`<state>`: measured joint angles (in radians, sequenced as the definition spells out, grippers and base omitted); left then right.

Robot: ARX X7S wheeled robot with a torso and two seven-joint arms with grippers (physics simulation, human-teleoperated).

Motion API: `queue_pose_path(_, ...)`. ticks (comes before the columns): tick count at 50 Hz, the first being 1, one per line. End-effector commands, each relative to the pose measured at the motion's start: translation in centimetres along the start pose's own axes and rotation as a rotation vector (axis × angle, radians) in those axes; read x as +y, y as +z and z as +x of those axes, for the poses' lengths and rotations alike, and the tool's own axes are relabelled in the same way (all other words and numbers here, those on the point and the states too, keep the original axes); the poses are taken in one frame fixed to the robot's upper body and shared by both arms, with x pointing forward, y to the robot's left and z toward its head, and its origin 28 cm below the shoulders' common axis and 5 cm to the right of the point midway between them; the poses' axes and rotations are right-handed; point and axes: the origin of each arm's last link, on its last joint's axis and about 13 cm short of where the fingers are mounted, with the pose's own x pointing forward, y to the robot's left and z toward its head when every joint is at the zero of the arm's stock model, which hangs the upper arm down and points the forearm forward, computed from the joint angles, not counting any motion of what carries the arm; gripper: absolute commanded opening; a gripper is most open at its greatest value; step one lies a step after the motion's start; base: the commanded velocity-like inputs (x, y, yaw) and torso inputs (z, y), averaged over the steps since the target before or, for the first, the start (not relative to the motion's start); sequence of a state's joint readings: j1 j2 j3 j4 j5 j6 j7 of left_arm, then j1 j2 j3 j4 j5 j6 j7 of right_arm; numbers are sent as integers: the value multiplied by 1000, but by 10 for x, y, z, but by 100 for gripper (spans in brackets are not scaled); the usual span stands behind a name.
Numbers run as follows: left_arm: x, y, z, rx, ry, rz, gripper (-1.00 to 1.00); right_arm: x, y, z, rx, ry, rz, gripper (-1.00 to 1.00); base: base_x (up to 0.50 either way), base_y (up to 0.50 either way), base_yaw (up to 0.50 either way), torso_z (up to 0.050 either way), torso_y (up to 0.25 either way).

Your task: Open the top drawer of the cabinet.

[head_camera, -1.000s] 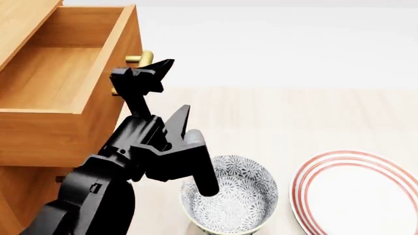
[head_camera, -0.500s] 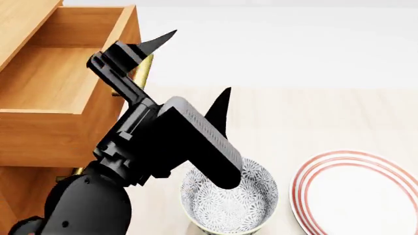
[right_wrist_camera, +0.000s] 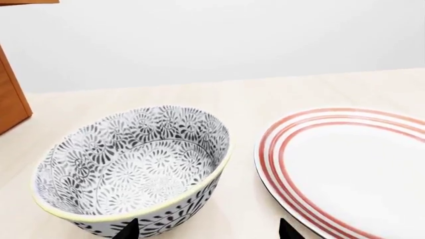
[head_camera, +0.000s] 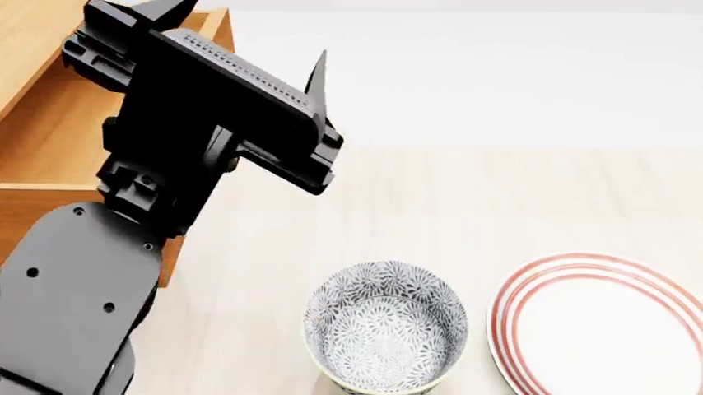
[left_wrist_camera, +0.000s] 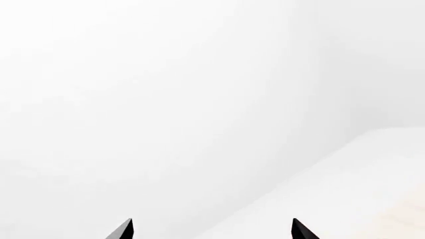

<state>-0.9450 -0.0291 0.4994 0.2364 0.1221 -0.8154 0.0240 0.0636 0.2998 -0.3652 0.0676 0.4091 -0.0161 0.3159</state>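
We see the top drawer (head_camera: 44, 140) pulled out of the cabinet (head_camera: 33, 41) at the far left, its pale wood box open to view, partly hidden behind our left arm. Our left gripper (left_wrist_camera: 211, 230) is raised above the drawer's right front corner, fingertips spread apart, grasping nothing and pointing at blank white background. Near us on the table sits a patterned bowl (right_wrist_camera: 133, 169), with a red-ringed plate (right_wrist_camera: 352, 164) just right of it. Our right gripper (right_wrist_camera: 207, 230) hovers near both, prongs parted, empty.
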Motion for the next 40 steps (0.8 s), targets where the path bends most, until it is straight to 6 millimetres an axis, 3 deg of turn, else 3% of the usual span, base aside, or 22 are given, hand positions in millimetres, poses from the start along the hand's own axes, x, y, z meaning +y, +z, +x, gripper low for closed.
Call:
queue_pose_path(1,10,-7,14,80,31,-122,100,0,1,1,-6,0,1,100,0,0,0,0,0)
queue_pose_path(26,34,-30,51,172,140,-90,100,0,-1,-1,3,9,-7,100,0,0,0,0,0)
queue_pose_path(40,46,-31,70,286,225,-263,100,0,-8,-4,36,23,-8,100,0,0,0,0,0)
